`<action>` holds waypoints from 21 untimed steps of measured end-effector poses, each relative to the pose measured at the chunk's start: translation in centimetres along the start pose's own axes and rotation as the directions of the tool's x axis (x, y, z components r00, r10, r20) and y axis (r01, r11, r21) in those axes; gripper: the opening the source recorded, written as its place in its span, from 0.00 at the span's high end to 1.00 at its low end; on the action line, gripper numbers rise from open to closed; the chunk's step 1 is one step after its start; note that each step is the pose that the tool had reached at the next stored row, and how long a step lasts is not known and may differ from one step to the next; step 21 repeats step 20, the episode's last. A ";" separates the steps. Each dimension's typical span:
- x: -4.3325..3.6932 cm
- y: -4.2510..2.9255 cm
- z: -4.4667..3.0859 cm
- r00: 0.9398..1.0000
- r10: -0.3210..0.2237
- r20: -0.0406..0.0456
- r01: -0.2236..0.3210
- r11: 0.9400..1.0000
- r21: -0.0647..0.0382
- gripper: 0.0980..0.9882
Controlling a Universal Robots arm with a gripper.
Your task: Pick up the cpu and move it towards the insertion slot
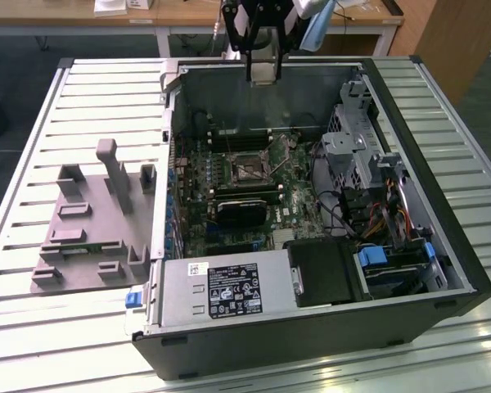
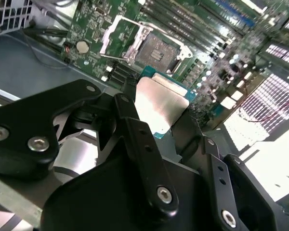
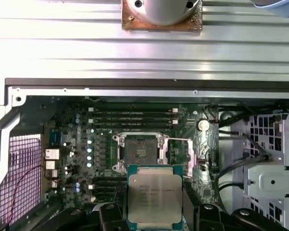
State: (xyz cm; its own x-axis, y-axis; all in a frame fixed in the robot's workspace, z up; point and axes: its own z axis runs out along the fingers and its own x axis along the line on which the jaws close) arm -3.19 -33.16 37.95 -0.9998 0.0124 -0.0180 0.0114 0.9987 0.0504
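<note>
**Silver chip held above the open socket**

Silvery metal catches the light on the flat square cpu (image 3: 154,198), whose thin green rim shows on every side; the black metal gripper (image 3: 153,214) has its fingers closed on the chip's opposite edges and holds it above the green motherboard (image 3: 82,120). In the second wrist view the same cpu (image 2: 160,107) sits between the black bolted fingers (image 2: 135,134), its smooth top tilted toward the camera.

The relation that matters: in both wrist views the insertion slot (image 3: 140,153), a square socket with a shiny steel frame and a dark pinned centre, lies just beyond the chip's far edge, near but not under it. The socket's frame (image 2: 149,43) stands open, its centre bare. Chip and socket edges look roughly parallel, so I judge little turning is called for.

In the exterior view the gripper (image 1: 263,70) hangs high over the back wall of the open grey steel computer case (image 1: 466,270), with the slot (image 1: 248,169) below it on the board. A grey plastic fixture plate with upright blocks (image 1: 90,225) lies on the slatted metal table (image 1: 33,327), at the exterior view's left of the case.
</note>
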 end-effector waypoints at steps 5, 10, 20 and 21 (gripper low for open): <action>-0.14 0.72 0.89 1.000 -0.001 -0.001 0.001 1.000 0.000 0.50; -0.20 1.10 1.61 1.000 -0.002 -0.002 0.002 1.000 0.000 0.50; -0.21 1.21 1.98 1.000 -0.004 -0.003 0.004 1.000 0.000 0.50; -0.21 1.21 1.98 1.000 -0.004 -0.003 0.004 1.000 0.000 0.50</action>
